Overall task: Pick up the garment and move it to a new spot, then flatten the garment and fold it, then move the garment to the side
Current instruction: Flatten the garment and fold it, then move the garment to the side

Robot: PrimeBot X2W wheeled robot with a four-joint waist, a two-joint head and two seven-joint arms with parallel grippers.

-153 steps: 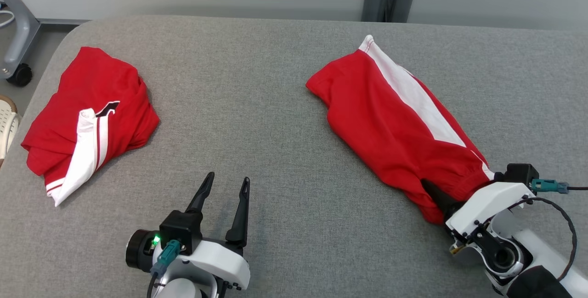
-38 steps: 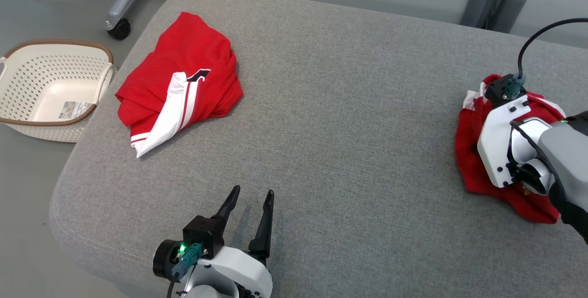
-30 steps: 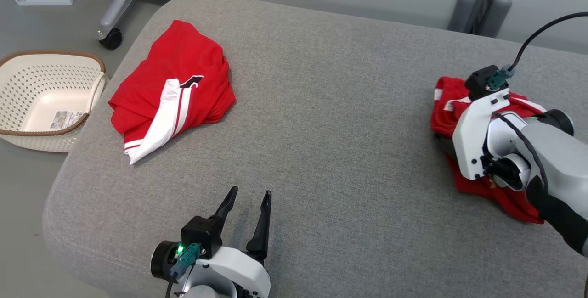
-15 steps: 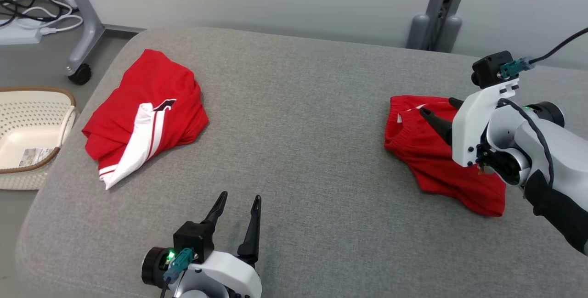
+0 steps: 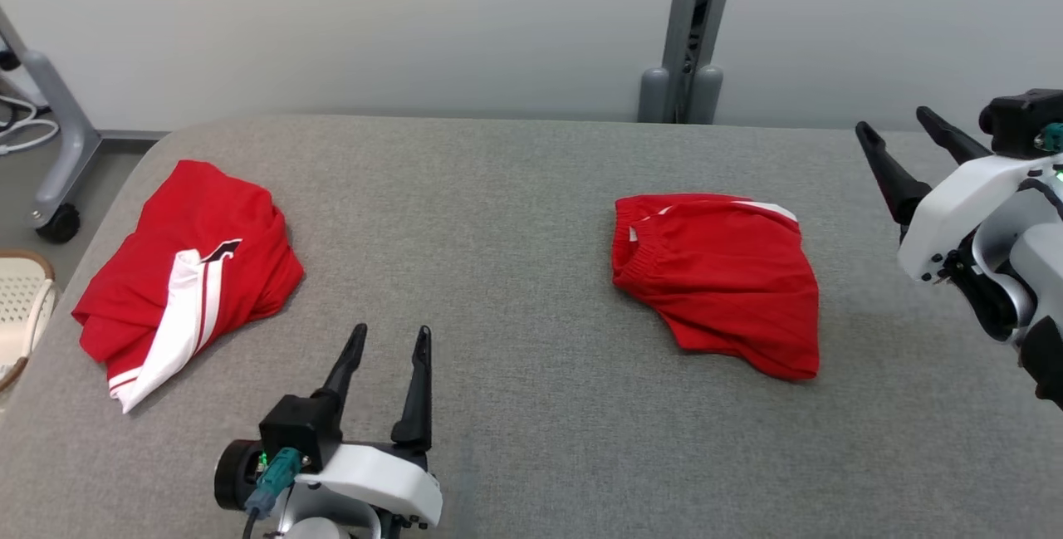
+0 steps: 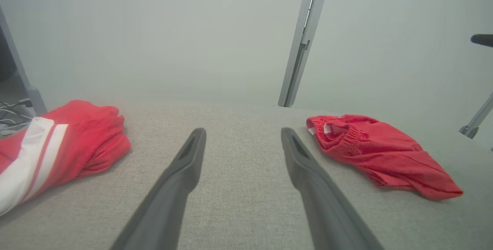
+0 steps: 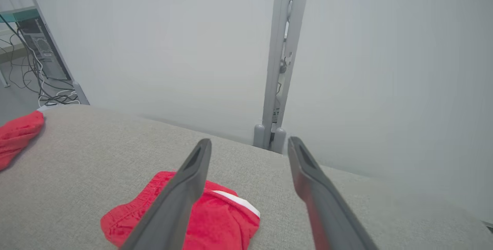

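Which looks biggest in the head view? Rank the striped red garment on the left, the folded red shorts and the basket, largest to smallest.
1: striped red garment.
2: folded red shorts, somewhat smaller.
3: basket, smallest as seen, though the view's left edge cuts most of it off.

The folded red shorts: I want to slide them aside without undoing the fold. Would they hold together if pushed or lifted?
Probably floppy: the shorts lie limp and wrinkled, so a one-point lift would likely unfold them. A push may bunch them, since the gray woven pad looks grippy.
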